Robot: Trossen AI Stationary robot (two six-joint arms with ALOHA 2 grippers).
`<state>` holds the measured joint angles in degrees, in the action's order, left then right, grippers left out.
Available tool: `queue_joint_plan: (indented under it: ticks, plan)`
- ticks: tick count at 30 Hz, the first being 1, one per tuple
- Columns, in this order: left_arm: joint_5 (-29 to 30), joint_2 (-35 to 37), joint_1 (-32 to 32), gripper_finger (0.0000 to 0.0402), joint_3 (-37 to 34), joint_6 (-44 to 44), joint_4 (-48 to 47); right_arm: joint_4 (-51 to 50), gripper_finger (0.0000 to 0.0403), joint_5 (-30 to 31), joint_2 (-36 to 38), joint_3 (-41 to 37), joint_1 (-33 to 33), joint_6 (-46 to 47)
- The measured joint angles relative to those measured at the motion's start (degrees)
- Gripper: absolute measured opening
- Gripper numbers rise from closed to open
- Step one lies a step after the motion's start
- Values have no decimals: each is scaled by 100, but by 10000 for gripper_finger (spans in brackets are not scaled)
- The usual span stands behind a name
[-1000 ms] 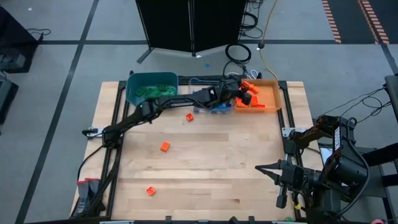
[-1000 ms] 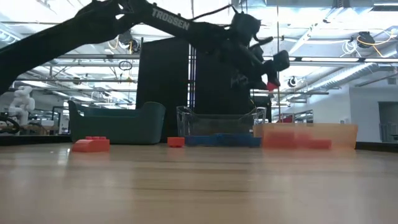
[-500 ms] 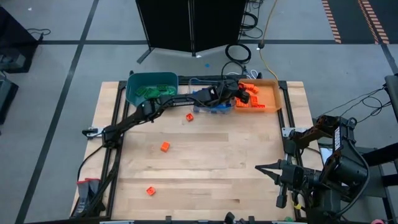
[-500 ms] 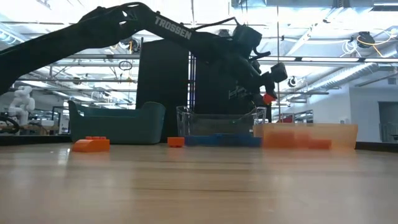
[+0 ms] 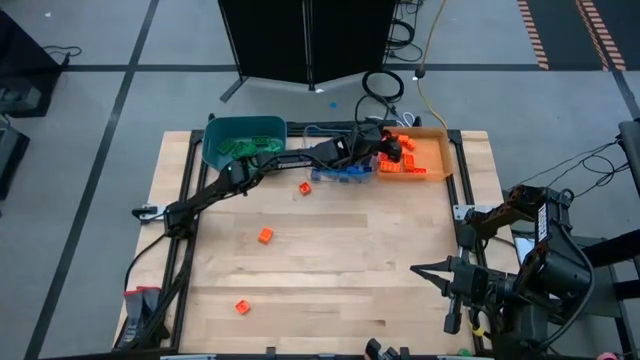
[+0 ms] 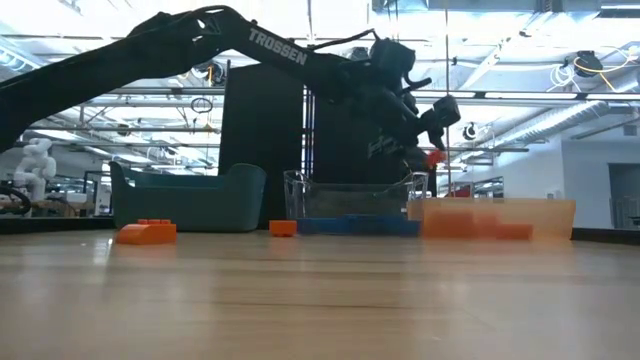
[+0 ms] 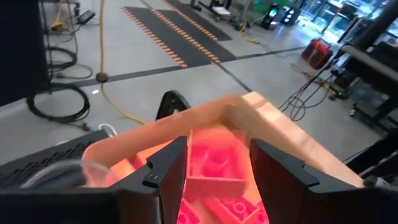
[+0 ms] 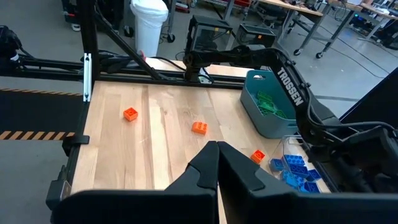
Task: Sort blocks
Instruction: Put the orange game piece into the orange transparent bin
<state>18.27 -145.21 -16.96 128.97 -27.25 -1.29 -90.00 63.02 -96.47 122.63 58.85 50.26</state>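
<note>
- Three small orange-red studded plastic bricks lie loose on your wooden surface [image 5: 330, 270]: one [image 5: 241, 306] near the front edge, one [image 5: 264, 236] mid-surface, one [image 5: 305, 188] just before the bins.
- Your right hand [image 5: 428, 271] waits at the front right corner, its fingers closed together on nothing.
- Farthest out, your left hand [image 5: 396, 148] hovers over the translucent orange bin [image 5: 440, 150], opening around an orange-red brick [image 7: 214, 163] straight above the bricks already inside; judging by that, the drop is under way.
</note>
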Motion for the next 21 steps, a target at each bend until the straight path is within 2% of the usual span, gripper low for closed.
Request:
queue_joint_plan:
  ticks: [5, 10, 12, 16, 19, 21]
  plan:
    - [-119, 9, -18, 179, 0, 58, 96, 0, 0, 0, 0, 0, 0, 0]
    - [-662, 9, -97, 179, 0, 54, 93, 4, 0, -2, 0, 0, 0, 3]
    - [-1174, 41, -96, 180, -1, 56, 173, 7, 0, -2, 0, 0, 0, 16]
    - [-2660, 392, -49, 180, -2, 292, 212, 7, 0, -4, 0, 0, 0, 22]
    - [-3422, 972, 53, 180, 6, 969, -818, 8, 0, -4, 0, 0, 0, 24]
    - [-3471, 1377, 181, 180, 13, 1796, -1900, 7, 0, -4, 0, 0, 0, 17]
